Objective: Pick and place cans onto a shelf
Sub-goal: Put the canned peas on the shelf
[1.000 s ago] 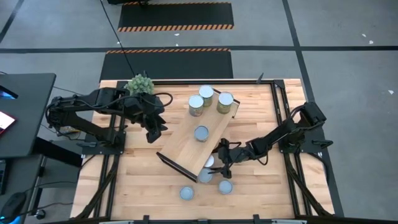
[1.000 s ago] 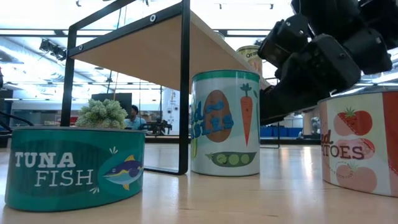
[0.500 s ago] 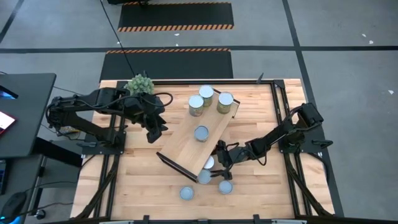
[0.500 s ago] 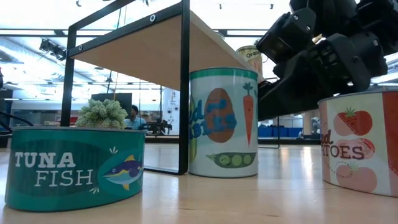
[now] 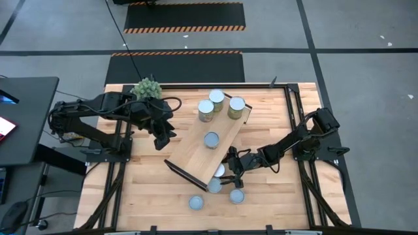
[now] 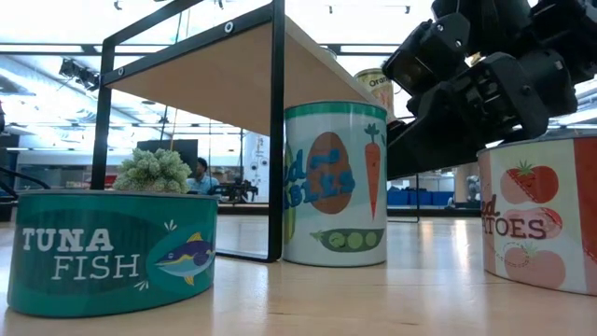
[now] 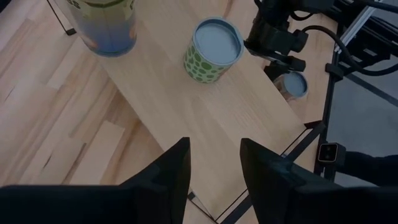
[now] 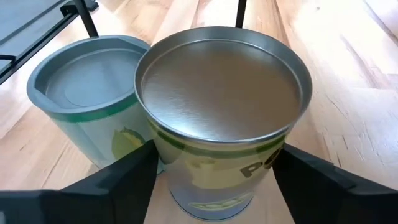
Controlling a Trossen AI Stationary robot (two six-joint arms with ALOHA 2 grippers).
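Observation:
The light-wood shelf [image 5: 196,153] stands slantwise on the table on black legs. A green-dotted can [image 5: 211,140] stands on it, also in the left wrist view [image 7: 213,50]. Three cans [image 5: 217,98] stand at its far end. My right gripper [image 5: 225,168] is low by the shelf's near right corner, shut on a silver-topped can [image 8: 224,93]. My left gripper [image 7: 214,168] hovers open and empty over the shelf's left side [image 5: 162,137]. My right gripper pinches the silver-topped can by its side wall [image 8: 166,158], just under the rim, one finger [image 8: 118,180] on each opposite side. The fingers come from the table's right, slanting down. The can stands upright on the table beside the shelf.
A vegetable can [image 5: 214,185] stands close against the held can [image 8: 81,99]. A tomato can [image 5: 236,196] and a flat tuna can [image 5: 196,203] stand nearer the front edge. The shelf's black leg [image 6: 276,140] is close by. A green plant [image 5: 146,87] sits far left.
My right gripper has gone a little toward the table's left, up to the silver-topped can beside the shelf. The vegetable can next to it has shifted slightly.

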